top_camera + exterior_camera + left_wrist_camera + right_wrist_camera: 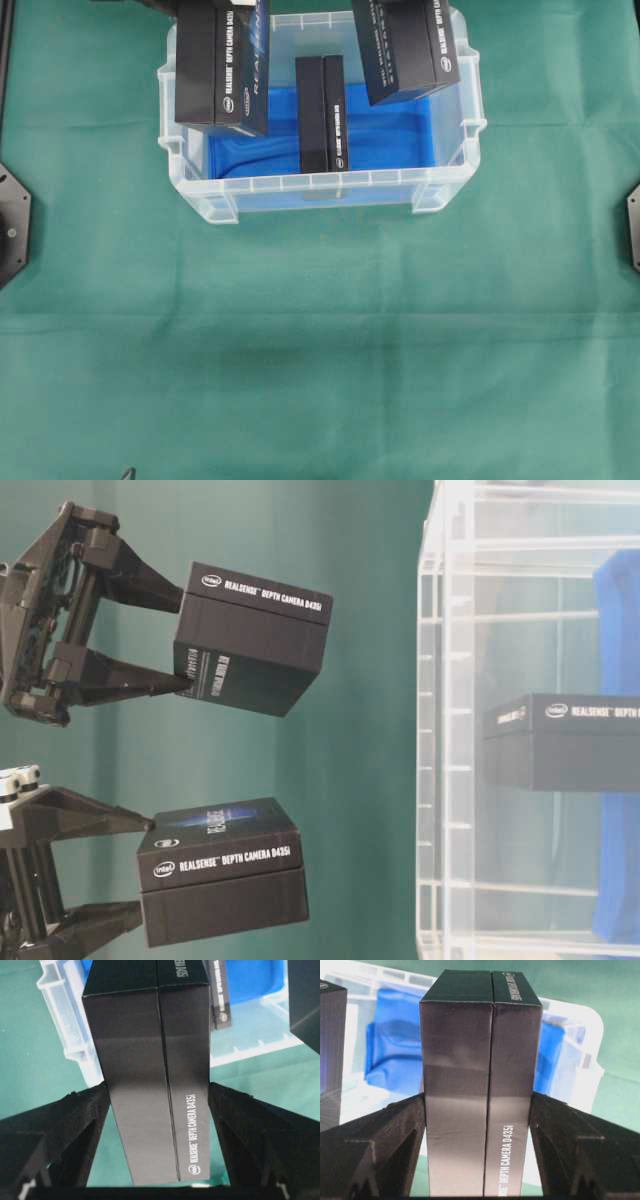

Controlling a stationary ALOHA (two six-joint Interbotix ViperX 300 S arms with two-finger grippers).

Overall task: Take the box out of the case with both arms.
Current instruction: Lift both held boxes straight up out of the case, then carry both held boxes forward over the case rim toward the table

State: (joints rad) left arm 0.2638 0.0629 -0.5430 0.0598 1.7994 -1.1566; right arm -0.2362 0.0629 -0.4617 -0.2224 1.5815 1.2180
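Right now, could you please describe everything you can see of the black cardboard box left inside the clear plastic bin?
The black cardboard box is a slim rectangular carton with white RealSense lettering and a seam along its upper face. It stands on edge on the blue liner, near the middle of the clear plastic bin, running front to back. Neither gripper touches it; each holds a similar box above.
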